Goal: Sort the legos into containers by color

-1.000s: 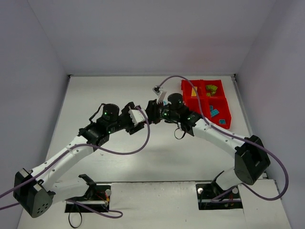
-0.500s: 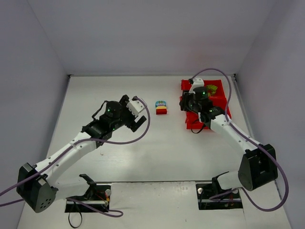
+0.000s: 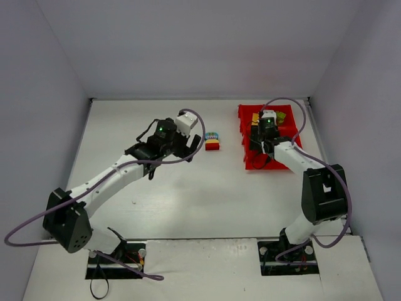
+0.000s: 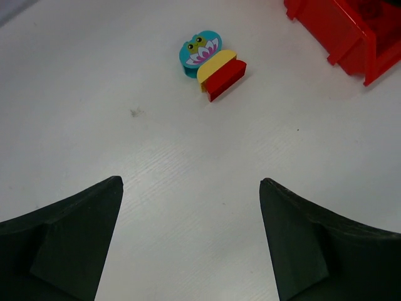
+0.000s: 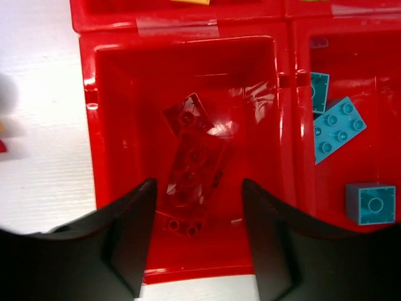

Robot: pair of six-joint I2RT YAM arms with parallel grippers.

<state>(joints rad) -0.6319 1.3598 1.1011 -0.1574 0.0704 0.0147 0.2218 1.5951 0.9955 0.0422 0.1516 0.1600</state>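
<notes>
A small stack of legos lies on the table (image 3: 212, 142): a teal brick with a frog picture (image 4: 199, 51), a yellow one (image 4: 216, 64) and a red one (image 4: 227, 78). My left gripper (image 4: 189, 183) is open and empty, just left of the stack in the top view (image 3: 193, 148). The red tray (image 3: 242, 116) stands at the back right. My right gripper (image 5: 198, 185) is open above its front left bin (image 3: 258, 143), where red bricks (image 5: 194, 166) lie. Teal bricks (image 5: 335, 128) lie in the front right bin.
A yellow brick (image 3: 255, 117) lies in the tray's back left bin and green and yellow pieces (image 3: 280, 116) in the back right bin. A corner of the tray (image 4: 351, 31) shows at the top right of the left wrist view. Walls enclose the table.
The two grippers were together at the table's middle. The right arm swung right to the tray's front left bin. The left gripper moved back and right, closer to the stack.
</notes>
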